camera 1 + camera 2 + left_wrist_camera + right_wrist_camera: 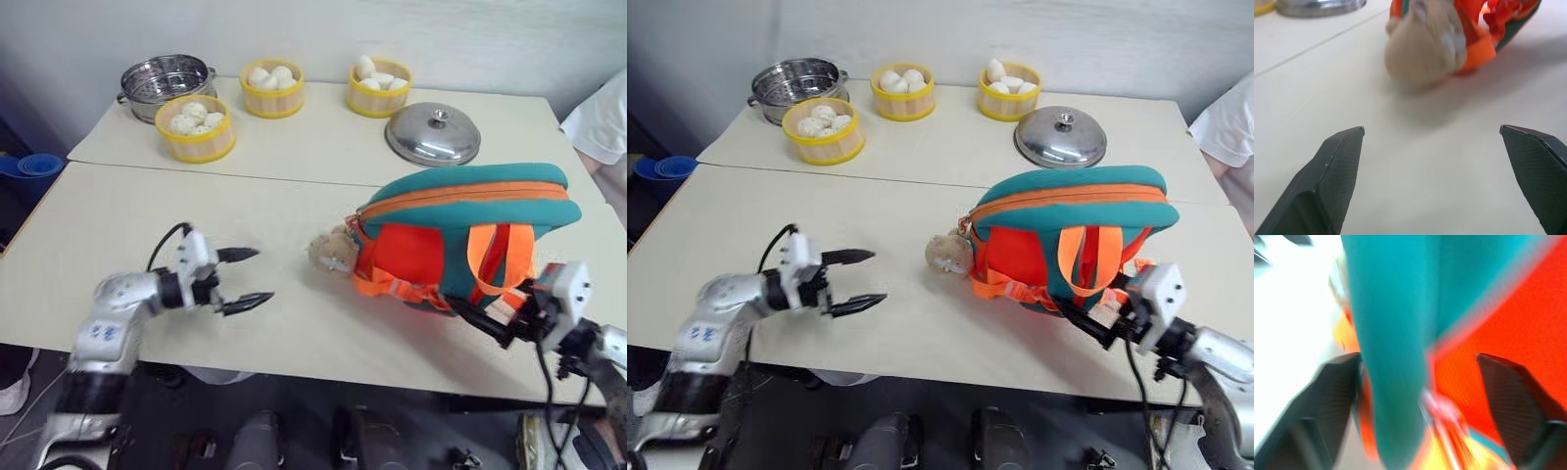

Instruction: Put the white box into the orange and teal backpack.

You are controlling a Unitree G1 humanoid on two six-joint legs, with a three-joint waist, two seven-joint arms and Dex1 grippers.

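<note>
Near tabletop [147, 220]: I have the backpack [460, 230] lying on its right half, with the plush hamster [331, 253] touching its left end, toward the middle. My left end effector [243, 279] sits over the near left part, well left of the hamster and apart from it, fingers spread. My right end effector [1085, 321] is at the backpack's near right edge, fingers spread; contact I cannot judge.

Far tabletop [323, 147], butted behind the near one: steel pot [167, 83] at far left, a basket of buns [196, 127] just in front of it, a second basket [271, 88] right of the pot, a third [377, 86] further right, and a lid [433, 134] near and right of that.
</note>
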